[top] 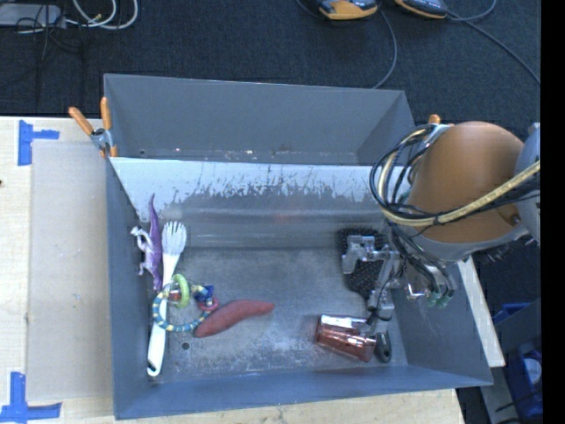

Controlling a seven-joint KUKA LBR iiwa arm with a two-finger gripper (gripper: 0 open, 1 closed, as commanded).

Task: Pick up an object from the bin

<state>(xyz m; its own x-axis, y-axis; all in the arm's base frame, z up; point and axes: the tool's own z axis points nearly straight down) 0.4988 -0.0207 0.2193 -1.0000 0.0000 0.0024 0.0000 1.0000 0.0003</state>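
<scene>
Where the arm comes in from the right of the frame, its orange cover (pixel 463 179) and a loop of cables hang over the right wall of the grey bin (pixel 256 140). The gripper (pixel 380 323) points down into the bin's lower right corner. Just left of its tip lies a reddish-brown cylinder (pixel 345 337), a small can or bottle by its look, on its side on the bin floor with its long axis running roughly left to right. The gripper's tip is at the cylinder's right end, touching it or very nearly; which of the two cannot be told. Whether the gripper is open or closed cannot be told either, and no thing is visible in its grasp. Above the cylinder sits a dark meshed lump (pixel 357 270), close against the gripper's body; whether it is a loose thing or part of the robot is unclear.

The other things lie well apart from the gripper, in the lower left of the bin. A red sausage-shaped thing (pixel 232 317) lies on the floor left of centre. Beside it a ring of teal and green beads (pixel 181 327) lies across a white plastic fork (pixel 168 263), whose tines point toward the top of the frame. Against the left wall are a purple strip (pixel 154 237) and a small white figure (pixel 141 246).
</scene>
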